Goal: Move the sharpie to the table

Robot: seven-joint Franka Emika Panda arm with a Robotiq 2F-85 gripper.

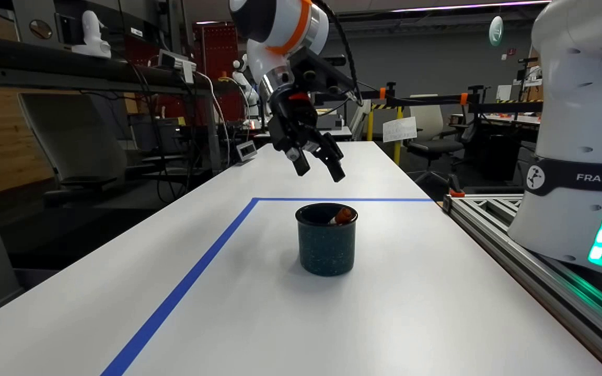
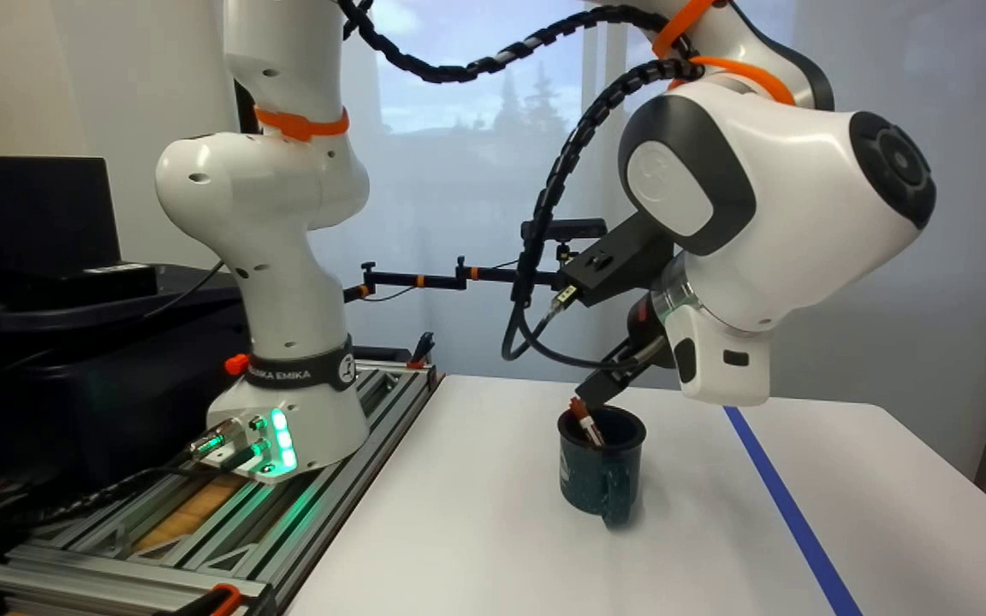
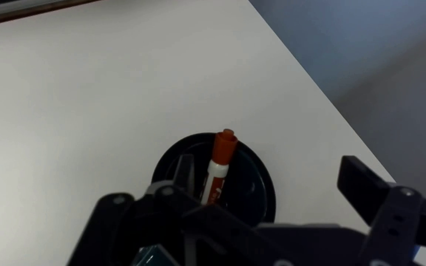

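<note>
The sharpie (image 1: 343, 215) is a marker with an orange-red cap and a white and red barrel. It leans in the dark teal cup (image 1: 327, 249), cap up at the rim, in both exterior views (image 2: 589, 425). In the wrist view its lower end is hidden behind my gripper (image 3: 219, 168). The cup stands upright on the white table (image 1: 421, 313). My gripper (image 1: 320, 171) is open and empty, tilted, above the cup's rim and apart from it. In the wrist view the sharpie appears closer to the left finger of my gripper (image 3: 268, 161).
Blue tape lines (image 1: 191, 277) run along and across the tabletop. The cup's handle (image 2: 619, 492) sticks out in an exterior view. The grey metal rail (image 2: 373, 453) with the white robot base (image 2: 305, 423) borders one side of the table. A small grey box (image 1: 246, 151) is by the far edge.
</note>
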